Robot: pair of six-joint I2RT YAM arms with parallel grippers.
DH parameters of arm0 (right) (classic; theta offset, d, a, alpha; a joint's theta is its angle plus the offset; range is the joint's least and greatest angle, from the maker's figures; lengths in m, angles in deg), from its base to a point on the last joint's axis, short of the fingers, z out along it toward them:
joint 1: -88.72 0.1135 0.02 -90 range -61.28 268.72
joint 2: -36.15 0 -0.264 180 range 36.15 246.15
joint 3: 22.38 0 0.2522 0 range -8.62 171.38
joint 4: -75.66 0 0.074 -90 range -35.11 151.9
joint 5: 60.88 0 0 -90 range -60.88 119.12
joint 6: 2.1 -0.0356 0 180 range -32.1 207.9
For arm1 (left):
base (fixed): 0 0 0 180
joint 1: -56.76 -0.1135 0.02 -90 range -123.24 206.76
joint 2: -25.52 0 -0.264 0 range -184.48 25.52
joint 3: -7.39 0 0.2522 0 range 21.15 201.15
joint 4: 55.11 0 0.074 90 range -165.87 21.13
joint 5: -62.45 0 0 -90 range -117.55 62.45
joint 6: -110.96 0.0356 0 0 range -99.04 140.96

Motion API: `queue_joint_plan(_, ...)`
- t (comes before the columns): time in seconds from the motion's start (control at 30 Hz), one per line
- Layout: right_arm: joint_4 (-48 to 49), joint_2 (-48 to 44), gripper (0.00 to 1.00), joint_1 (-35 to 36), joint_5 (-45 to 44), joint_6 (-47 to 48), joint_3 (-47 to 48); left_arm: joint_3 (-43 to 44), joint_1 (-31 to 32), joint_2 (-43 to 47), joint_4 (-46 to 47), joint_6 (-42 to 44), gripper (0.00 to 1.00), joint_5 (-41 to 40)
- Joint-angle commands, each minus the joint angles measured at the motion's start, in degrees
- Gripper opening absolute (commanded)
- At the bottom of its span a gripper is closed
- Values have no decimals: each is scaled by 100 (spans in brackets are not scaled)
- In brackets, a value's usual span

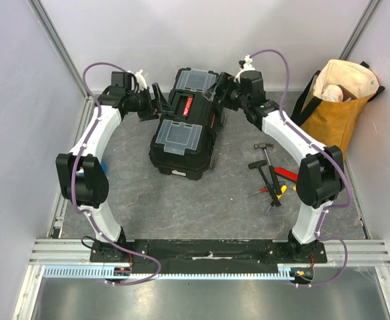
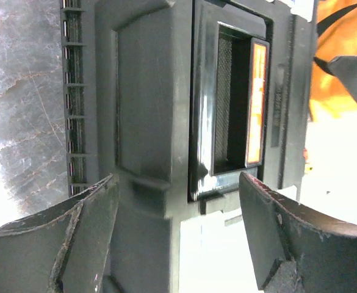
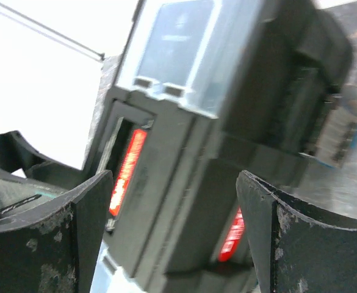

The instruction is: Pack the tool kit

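Observation:
The black toolbox [image 1: 185, 127] stands closed in the middle of the table, with a red handle panel [image 1: 187, 107] and two clear-lidded compartments. My left gripper [image 1: 160, 100] is open at the box's far left side; in the left wrist view [image 2: 178, 232] the box wall [image 2: 147, 110] fills the gap between its fingers. My right gripper [image 1: 223, 93] is open at the box's far right side; in the right wrist view [image 3: 175, 232] the handle part of the box [image 3: 184, 177] lies between its fingers. A hammer [image 1: 265, 148], red-handled pliers [image 1: 285, 175] and screwdrivers [image 1: 267, 191] lie on the table to the right.
A mustard-yellow tote bag [image 1: 338, 100] stands at the back right against the wall. A red side latch [image 3: 340, 137] shows on the box in the right wrist view. White walls enclose the table on the left, right and back.

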State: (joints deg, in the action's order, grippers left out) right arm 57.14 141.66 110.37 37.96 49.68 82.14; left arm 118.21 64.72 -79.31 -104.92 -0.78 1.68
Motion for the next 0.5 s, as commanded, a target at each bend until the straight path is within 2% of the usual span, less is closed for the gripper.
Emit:
queue_joint_plan(0.0,-271,188,89,287,118,174,582,-502,-260,666,977,-612,84,619)
queue_joint_plan(0.23,-587,619,81,770,57,-19,1372,-1232,-542,720,1433,-823,77,565)
queue_joint_plan(0.47,-1211,1032,75,1288,-505,-125,2173,-1487,-507,297,1978,-771,57,1672)
